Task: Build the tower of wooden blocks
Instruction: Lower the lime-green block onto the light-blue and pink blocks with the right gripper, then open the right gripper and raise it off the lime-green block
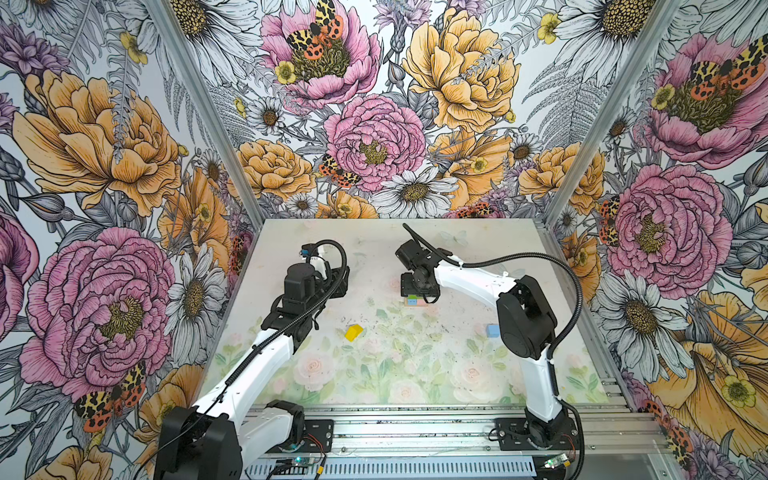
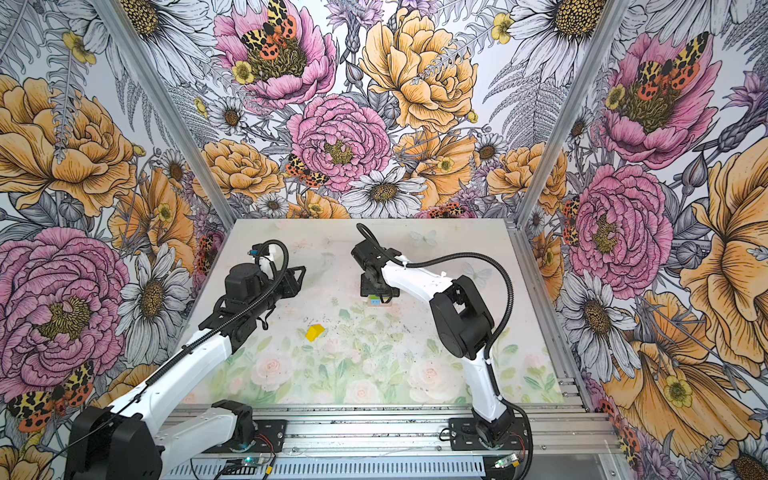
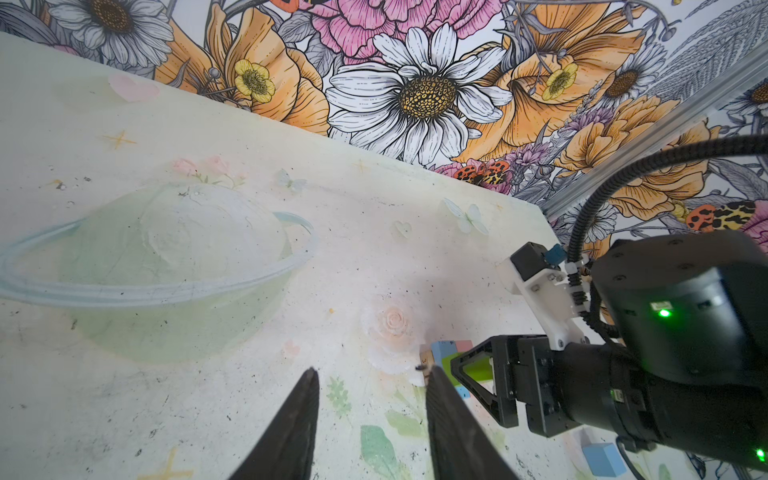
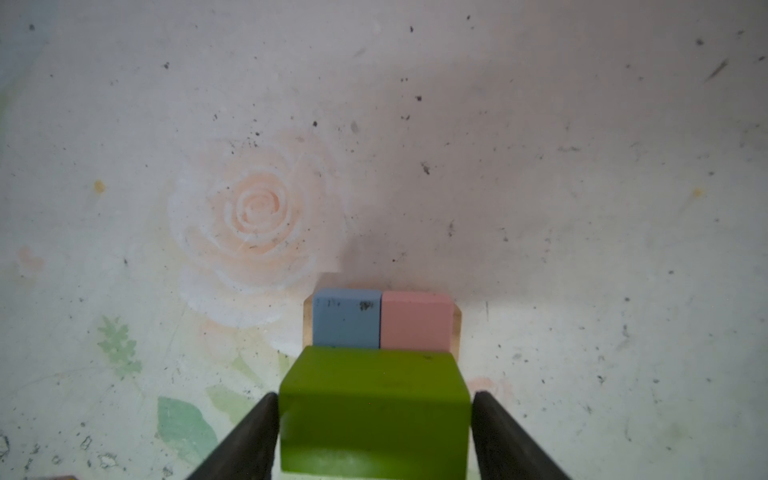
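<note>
Green paint fills much of the right wrist view: the green brick [image 4: 374, 411] lies across the light blue brick [image 4: 347, 318] and the pink brick [image 4: 415, 320], which sit side by side, touching, on a tan plank [image 4: 308, 320] whose edges peep out at both ends. The right gripper [image 4: 374, 394] straddles the green brick, its jaws close against the brick's two ends; whether they press it or stand just clear cannot be told. In both top views the tower [image 1: 411, 301] stands about the middle of the surface [image 1: 374, 257], mostly hidden under the right gripper, so only slivers of green, blue and tan show. The yellow roof-shaped piece [image 1: 353, 332] lies alone, left of the tower and nearer the front edge, well apart from it; neither wrist view shows it. The light blue cube [image 1: 493, 331] lies near the right edge in a top view; not both top views show it, since the right arm [image 2: 457, 320] stands in front of it. The left wrist view also catches it, beyond the right gripper's body. That view shows the left gripper [image 3: 372, 370] with jaws apart and nothing between them, over bare surface near the tower's left side
</note>
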Motion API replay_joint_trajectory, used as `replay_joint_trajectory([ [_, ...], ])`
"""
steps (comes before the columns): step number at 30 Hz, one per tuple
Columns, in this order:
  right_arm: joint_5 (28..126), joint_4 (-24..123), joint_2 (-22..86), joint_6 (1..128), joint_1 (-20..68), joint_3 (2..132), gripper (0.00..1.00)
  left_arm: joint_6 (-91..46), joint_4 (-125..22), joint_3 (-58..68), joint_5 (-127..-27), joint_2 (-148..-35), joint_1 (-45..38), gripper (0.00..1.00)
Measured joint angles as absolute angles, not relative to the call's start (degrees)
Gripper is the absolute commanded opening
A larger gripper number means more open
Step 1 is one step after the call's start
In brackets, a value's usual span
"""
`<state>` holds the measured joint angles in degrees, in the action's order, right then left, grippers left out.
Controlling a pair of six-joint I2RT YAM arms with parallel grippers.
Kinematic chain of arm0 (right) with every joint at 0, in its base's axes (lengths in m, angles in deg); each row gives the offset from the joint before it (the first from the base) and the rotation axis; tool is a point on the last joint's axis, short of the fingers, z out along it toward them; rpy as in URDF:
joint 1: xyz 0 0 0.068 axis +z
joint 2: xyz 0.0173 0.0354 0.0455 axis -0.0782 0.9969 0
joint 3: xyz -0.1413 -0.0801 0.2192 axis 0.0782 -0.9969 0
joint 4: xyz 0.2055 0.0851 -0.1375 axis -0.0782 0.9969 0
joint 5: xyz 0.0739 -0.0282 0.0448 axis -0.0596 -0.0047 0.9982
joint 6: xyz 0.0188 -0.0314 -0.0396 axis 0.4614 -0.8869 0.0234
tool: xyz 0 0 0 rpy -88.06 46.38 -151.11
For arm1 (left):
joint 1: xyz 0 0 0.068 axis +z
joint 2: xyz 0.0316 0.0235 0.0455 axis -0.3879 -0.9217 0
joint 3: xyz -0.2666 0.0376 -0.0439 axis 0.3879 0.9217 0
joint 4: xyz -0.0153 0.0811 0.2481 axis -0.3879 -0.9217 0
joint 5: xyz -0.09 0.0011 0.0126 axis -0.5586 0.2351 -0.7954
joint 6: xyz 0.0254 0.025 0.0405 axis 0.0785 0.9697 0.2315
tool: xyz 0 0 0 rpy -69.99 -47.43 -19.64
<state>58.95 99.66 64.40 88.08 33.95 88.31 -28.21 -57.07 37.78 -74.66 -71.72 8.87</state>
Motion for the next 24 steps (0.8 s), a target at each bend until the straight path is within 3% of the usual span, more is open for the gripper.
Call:
replay_joint_trajectory([
  [13,58.1,99.7,63.6,88.1,34.4,88.3,0.79,-28.2,-57.1,37.8,-74.7,-71.7,8.9,0.44],
  [24,56.1,99.6,53.4,87.7,35.4,85.6,0.79,-28.3,-57.1,37.8,-74.8,-72.0,8.9,0.44],
])
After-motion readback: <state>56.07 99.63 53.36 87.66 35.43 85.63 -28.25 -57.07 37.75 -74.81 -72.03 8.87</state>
